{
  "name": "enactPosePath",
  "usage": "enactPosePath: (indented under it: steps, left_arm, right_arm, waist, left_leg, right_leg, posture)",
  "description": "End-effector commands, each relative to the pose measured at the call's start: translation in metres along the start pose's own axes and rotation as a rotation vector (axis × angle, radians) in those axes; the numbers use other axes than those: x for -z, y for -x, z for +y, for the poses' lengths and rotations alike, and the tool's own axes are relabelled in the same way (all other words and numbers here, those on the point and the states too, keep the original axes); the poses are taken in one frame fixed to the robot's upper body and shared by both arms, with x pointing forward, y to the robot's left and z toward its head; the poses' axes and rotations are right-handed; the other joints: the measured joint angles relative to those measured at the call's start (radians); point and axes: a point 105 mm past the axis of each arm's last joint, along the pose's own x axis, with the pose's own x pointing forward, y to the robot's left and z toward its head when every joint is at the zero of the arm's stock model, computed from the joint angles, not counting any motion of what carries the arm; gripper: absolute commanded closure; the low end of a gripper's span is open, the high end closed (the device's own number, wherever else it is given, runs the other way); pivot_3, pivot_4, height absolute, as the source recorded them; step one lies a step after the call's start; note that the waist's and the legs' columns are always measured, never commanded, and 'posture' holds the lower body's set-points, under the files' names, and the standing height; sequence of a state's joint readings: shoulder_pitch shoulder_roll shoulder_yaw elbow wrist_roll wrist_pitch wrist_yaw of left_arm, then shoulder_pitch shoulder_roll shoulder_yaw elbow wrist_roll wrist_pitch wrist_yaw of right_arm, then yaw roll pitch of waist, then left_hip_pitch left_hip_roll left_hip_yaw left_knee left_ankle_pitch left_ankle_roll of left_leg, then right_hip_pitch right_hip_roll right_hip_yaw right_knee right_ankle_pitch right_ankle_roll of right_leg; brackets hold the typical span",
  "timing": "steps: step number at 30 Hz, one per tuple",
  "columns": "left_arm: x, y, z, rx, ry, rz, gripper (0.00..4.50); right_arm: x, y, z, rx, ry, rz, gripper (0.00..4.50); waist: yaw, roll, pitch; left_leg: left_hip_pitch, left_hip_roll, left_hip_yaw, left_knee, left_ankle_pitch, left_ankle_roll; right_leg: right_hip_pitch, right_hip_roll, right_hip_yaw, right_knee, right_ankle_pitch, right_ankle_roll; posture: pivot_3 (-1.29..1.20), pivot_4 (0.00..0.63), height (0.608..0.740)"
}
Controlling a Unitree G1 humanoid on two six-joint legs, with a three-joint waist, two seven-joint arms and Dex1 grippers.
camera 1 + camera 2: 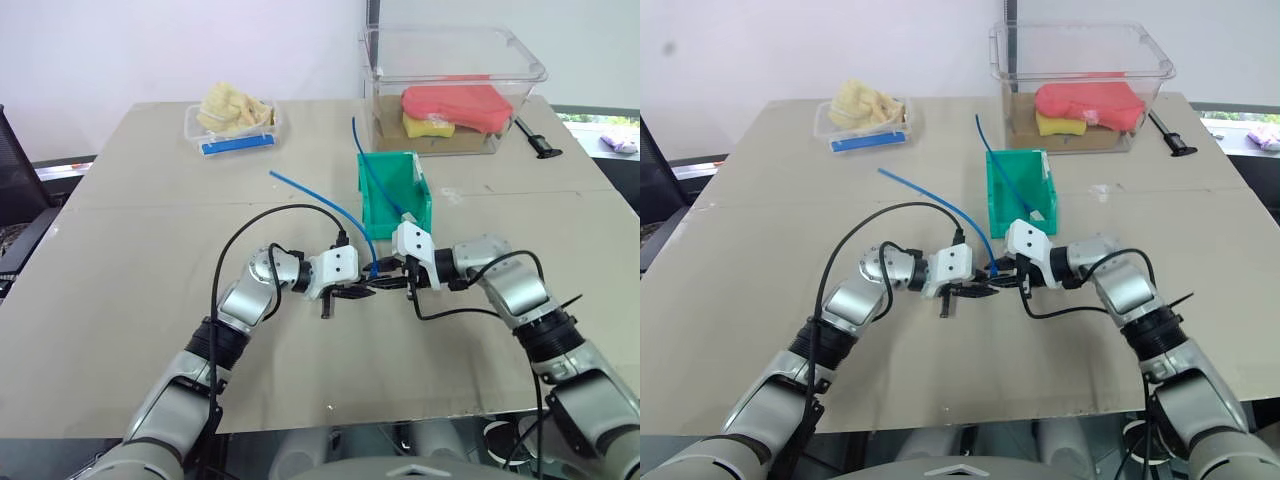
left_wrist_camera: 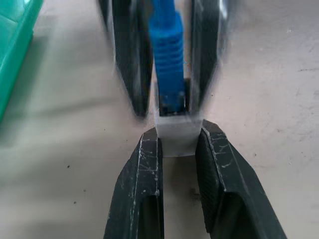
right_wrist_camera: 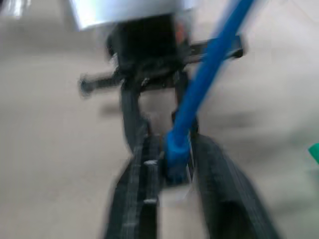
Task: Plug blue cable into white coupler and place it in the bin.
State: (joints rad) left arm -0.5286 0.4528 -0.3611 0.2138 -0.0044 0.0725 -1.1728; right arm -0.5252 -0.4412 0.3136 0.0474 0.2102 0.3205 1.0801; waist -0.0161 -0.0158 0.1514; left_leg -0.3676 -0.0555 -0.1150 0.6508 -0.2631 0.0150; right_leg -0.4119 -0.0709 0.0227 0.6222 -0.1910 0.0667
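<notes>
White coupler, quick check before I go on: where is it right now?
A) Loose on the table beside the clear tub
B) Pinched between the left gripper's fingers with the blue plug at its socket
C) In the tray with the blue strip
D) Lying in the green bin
B: in the left wrist view the white coupler sits clamped between the left gripper's fingers, with the blue cable's plug end entering its socket; the right gripper flanks the plug.

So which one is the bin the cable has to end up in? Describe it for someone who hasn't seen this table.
Start from the large clear plastic tub at the far edge of the table. Just in front of it, nearer the robot, stands the bin, small and open-topped, with thin blue cable running across it. It is the one bright green container; the tub and the shallow tray are clear.
</notes>
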Motion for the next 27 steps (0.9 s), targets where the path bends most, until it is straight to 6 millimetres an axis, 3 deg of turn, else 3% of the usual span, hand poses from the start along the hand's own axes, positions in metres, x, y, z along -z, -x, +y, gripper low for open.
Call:
enactPosePath:
  steps: [1,4,6,9,13,15,18,20,23,25,26,27]
  left_arm:
    - [-0.01,0.01,0.001,-0.031,0.06,-0.057,4.19]
    - [-0.014,0.018,0.002,-0.051,0.137,-0.084,4.19]
    - [-0.019,0.025,0.004,-0.071,0.199,-0.116,4.19]
    - [-0.033,0.033,0.013,-0.125,0.284,-0.179,4.19]
    - [-0.064,0.041,0.038,-0.234,0.47,-0.283,4.19]
    - [-0.073,0.043,0.049,-0.253,0.587,-0.246,4.19]
    - [-0.094,0.037,0.071,-0.269,0.712,-0.231,4.19]
    - [-0.096,0.029,0.088,-0.332,0.797,-0.182,4.19]
    - [-0.111,0.009,0.11,-0.373,0.919,-0.159,4.19]
    - [-0.112,0.001,0.121,-0.417,0.953,-0.122,3.15]
    - [-0.112,-0.001,0.125,-0.436,0.955,-0.108,2.94]
    - [-0.115,0.0,0.129,-0.447,0.954,-0.105,2.3]
  right_arm:
    - [-0.051,0.039,-0.006,0.168,0.123,-0.173,1.85]
    - [-0.068,0.061,0.003,0.288,0.145,-0.243,0.67]
    - [-0.072,0.074,0.013,0.368,0.137,-0.261,0.12]
    - [-0.067,0.09,0.026,0.508,0.105,-0.245,0.12]
    - [-0.044,0.104,0.046,0.683,0.056,-0.142,0.12]
    - [-0.034,0.112,0.053,0.785,0.013,-0.12,0.12]
    - [-0.021,0.121,0.065,0.897,-0.026,-0.061,0.12]
    - [-0.018,0.125,0.07,0.947,-0.044,-0.054,0.12]
    - [-0.017,0.13,0.073,1.013,-0.075,-0.066,0.12]
    - [-0.014,0.131,0.073,1.024,-0.078,-0.06,0.0]
    - [-0.014,0.131,0.073,1.026,-0.077,-0.058,0.0]
    - [-0.014,0.131,0.073,1.029,-0.077,-0.058,0.0]
  waist:
    - [0.002,0.0,0.0]
    - [0.004,0.0,0.0]
    - [0.004,0.0,0.0]
    - [0.006,0.0,0.001]
    - [0.012,-0.001,0.001]
    - [0.015,-0.003,0.002]
    - [0.012,-0.003,0.002]
    - [0.012,-0.003,0.002]
    - [0.009,-0.004,0.003]
    - [0.006,-0.004,0.003]
    - [0.002,-0.004,0.003]
    - [-0.001,-0.004,0.003]
  left_leg:
    - [-0.002,0.0,-0.001,0.0,0.0,0.0]
    - [-0.011,0.0,-0.003,0.001,0.001,-0.001]
    - [-0.013,0.0,-0.004,0.001,0.001,-0.002]
    - [-0.013,0.0,-0.005,0.001,0.0,0.0]
    - [-0.013,-0.001,-0.005,0.002,0.0,0.0]
    - [-0.012,-0.001,-0.006,0.003,0.0,0.0]
    - [-0.01,-0.003,-0.006,0.003,0.0,0.0]
    - [-0.01,-0.004,-0.006,0.004,0.0,0.0]
    - [-0.009,-0.005,-0.006,0.003,0.001,-0.002]
    - [-0.01,-0.005,-0.006,0.003,0.002,-0.003]
    - [-0.01,-0.005,-0.006,0.003,0.002,-0.004]
    - [-0.01,-0.005,-0.005,0.002,0.003,-0.005]
  right_leg:
    - [-0.002,0.0,0.0,0.0,0.0,0.0]
    - [-0.01,0.0,-0.002,0.0,0.0,0.0]
    - [-0.011,0.0,-0.002,0.0,0.0,0.0]
    - [-0.011,0.0,-0.003,-0.001,0.0,0.0]
    - [-0.009,-0.001,-0.004,0.0,-0.001,0.001]
    - [-0.007,-0.001,-0.006,0.0,-0.003,0.005]
    - [-0.005,0.0,-0.006,0.0,-0.004,0.006]
    - [-0.004,0.0,-0.006,0.0,-0.004,0.007]
    - [-0.004,-0.001,-0.004,0.0,-0.004,0.007]
    - [-0.005,-0.001,-0.005,-0.001,-0.004,0.007]
    - [-0.005,-0.001,-0.004,-0.001,-0.004,0.007]
    - [-0.005,-0.001,-0.004,-0.001,-0.004,0.007]
  posture:
    - [0.0,0.15,0.74]
    - [0.0,0.15,0.74]
    - [0.0,0.15,0.74]
    - [0.0,0.15,0.74]
    - [0.0,0.15,0.74]
    - [0.0,0.15,0.74]
    - [0.0,0.15,0.74]
    - [0.0,0.15,0.74]
    - [0.0,0.15,0.74]
    - [0.0,0.15,0.74]
    - [0.0,0.15,0.74]
    - [0.0,0.15,0.74]
